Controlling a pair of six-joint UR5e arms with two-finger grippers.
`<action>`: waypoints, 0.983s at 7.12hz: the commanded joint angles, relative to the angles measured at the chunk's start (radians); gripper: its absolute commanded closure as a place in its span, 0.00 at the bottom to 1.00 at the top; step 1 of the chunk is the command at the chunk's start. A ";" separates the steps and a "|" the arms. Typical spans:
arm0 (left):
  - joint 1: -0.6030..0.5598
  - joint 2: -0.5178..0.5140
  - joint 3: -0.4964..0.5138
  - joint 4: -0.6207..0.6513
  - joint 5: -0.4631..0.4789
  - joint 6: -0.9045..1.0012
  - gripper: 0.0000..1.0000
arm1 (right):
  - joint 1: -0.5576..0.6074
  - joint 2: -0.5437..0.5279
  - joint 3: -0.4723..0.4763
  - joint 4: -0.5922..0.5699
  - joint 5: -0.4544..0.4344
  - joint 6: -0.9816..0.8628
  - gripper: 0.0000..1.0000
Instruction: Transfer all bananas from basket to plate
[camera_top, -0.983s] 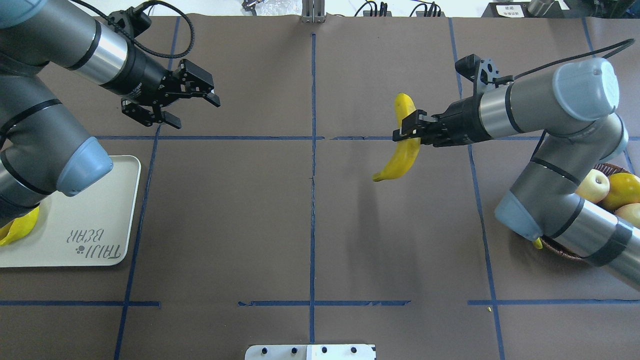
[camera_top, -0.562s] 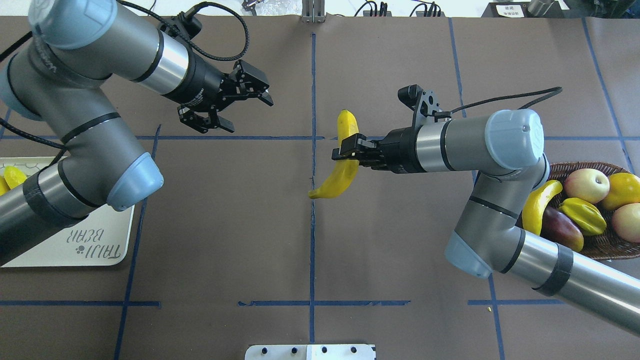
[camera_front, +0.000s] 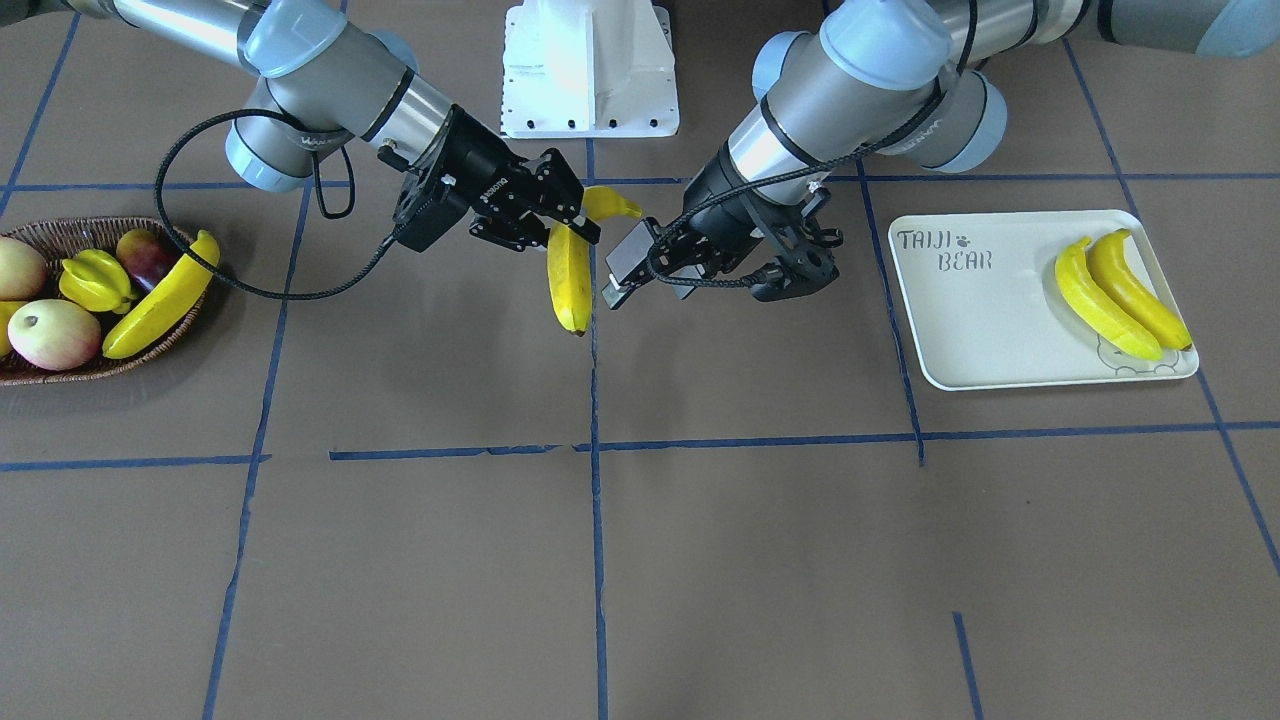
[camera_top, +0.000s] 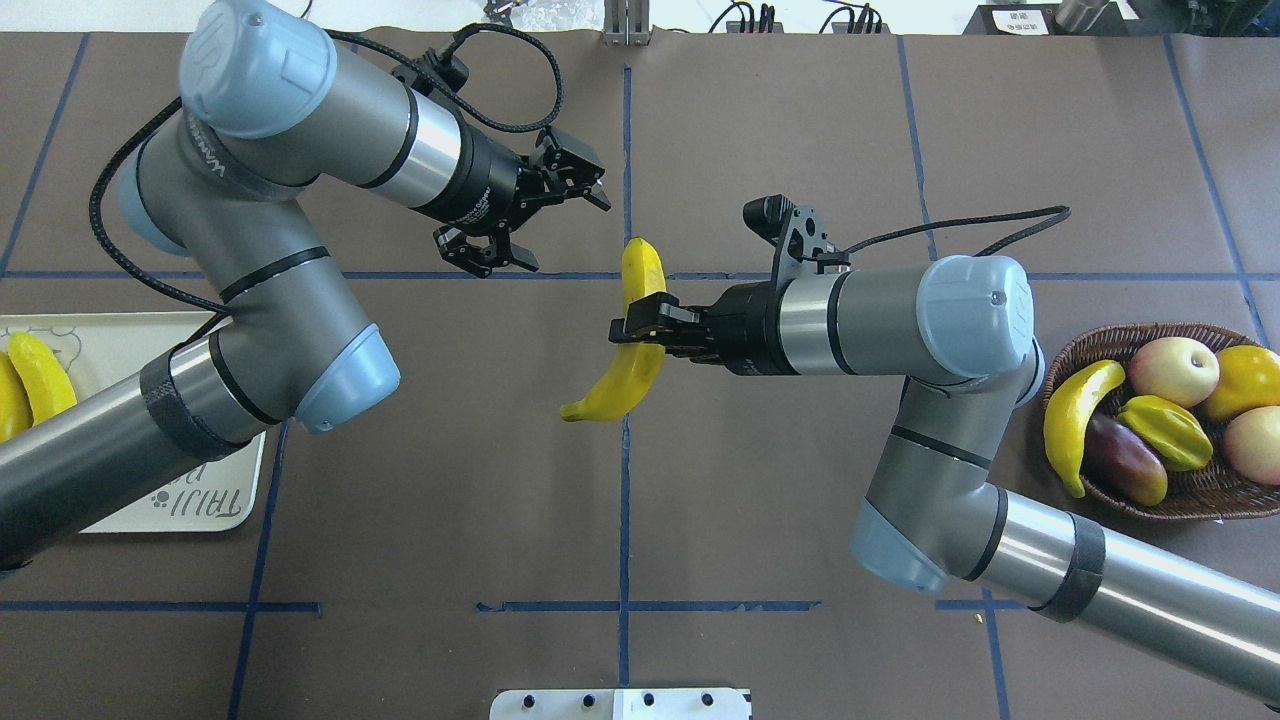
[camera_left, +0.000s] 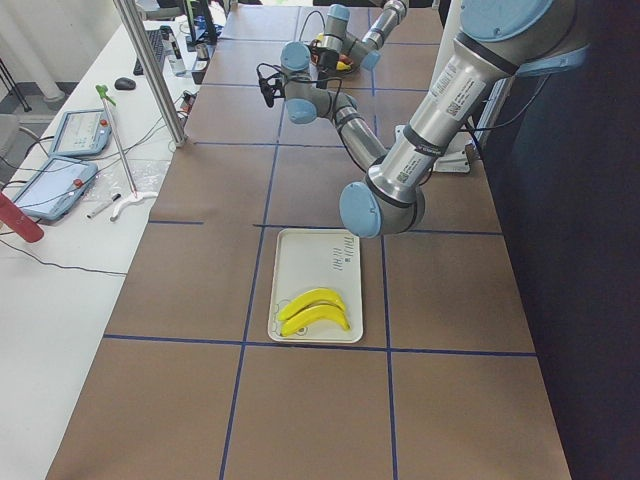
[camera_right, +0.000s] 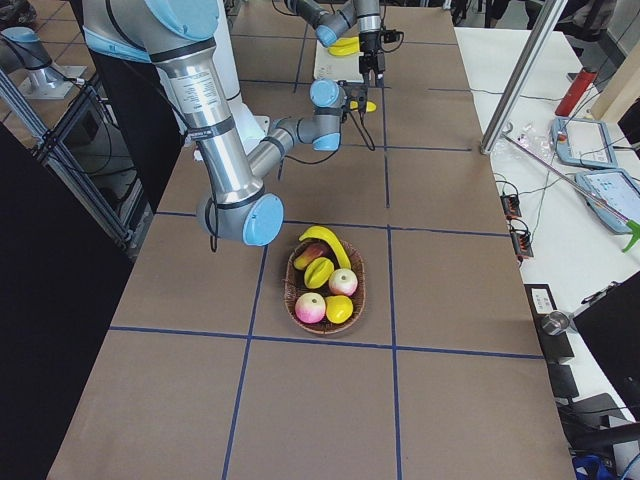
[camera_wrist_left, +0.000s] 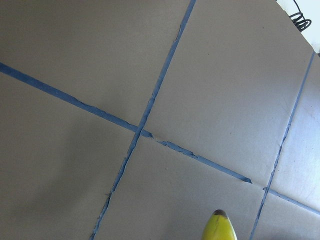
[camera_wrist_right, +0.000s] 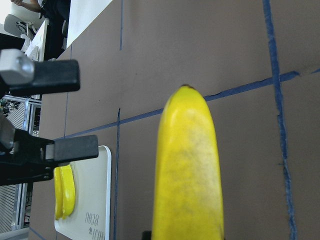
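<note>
1. Clear air separates the spread-jawed left gripper (camera_top: 567, 232) from the held banana (camera_top: 620, 370).
2. Bare table (camera_front: 760, 400) runs from there to the plate (camera_front: 985, 345); only the left arm (camera_front: 840, 80) reaches over it.
3. The plate's bear-drawing end is filled by two bananas (camera_front: 1120, 295); its lettered end lies free.

both arms close on the middle

the right gripper (camera_top: 640, 329) has carried its banana (camera_top: 622, 378) leftward, out of the right half and onto the blue centre line (camera_top: 624, 520). the left gripper (camera_top: 565, 232), jaws spread, has swung in from the plate (camera_top: 130, 340) side, now near the banana's far end.
</note>
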 joint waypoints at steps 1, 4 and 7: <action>0.057 -0.014 0.005 -0.001 0.059 -0.025 0.00 | -0.010 0.012 0.001 0.002 -0.005 0.000 0.99; 0.097 -0.015 0.003 -0.003 0.067 -0.036 0.00 | -0.010 0.014 0.002 0.002 -0.005 0.000 0.99; 0.105 -0.015 0.005 -0.003 0.067 -0.039 0.20 | -0.010 0.014 0.005 0.002 -0.005 0.000 0.98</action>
